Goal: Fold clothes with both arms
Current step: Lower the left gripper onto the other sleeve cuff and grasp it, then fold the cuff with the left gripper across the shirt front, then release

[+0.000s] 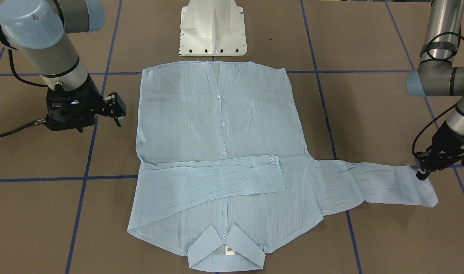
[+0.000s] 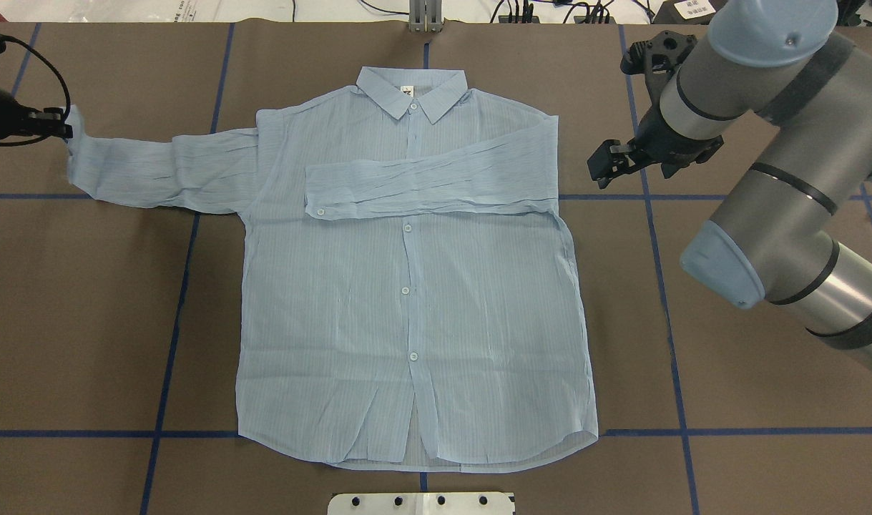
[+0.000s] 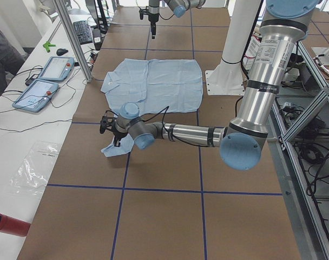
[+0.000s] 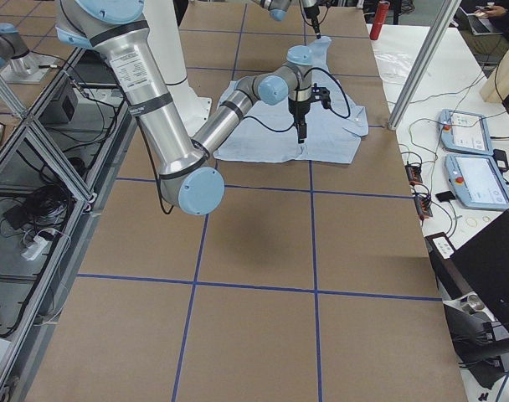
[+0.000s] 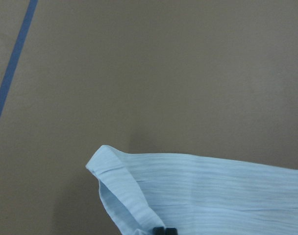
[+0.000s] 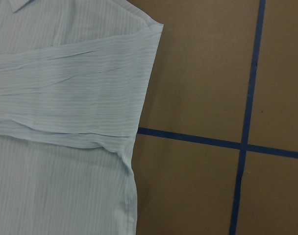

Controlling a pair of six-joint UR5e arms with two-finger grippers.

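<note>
Fabric of the shirt (image 1: 216,125) is thin, pale blue and finely striped. In the front-facing view it lies flat, buttons up, on the matte brown table (image 1: 369,114). The folded sleeve (image 1: 220,179) crosses the chest as a creased band. The outstretched sleeve (image 1: 369,182) runs straight out to the left gripper (image 1: 422,172), whose jaws sit at the upper corner of its end. The right gripper (image 1: 119,114) hangs clear of the cloth, with the shirt's side edge just off its jaws.

From overhead, the pointed collar (image 2: 382,93) lies well away from both pairs of jaws. The right jaws appear spread, though the angle is poor.

In the left wrist camera, the black fingertips (image 5: 160,230) are pressed together, pinching the wrinkled cuff (image 5: 122,196), whose hem curls upward just ahead of them.

In the right wrist camera, the shoulder end of the folded sleeve lies below the jaws. Beside it, blue tape lines (image 6: 244,147) cross on the brown surface.
</note>
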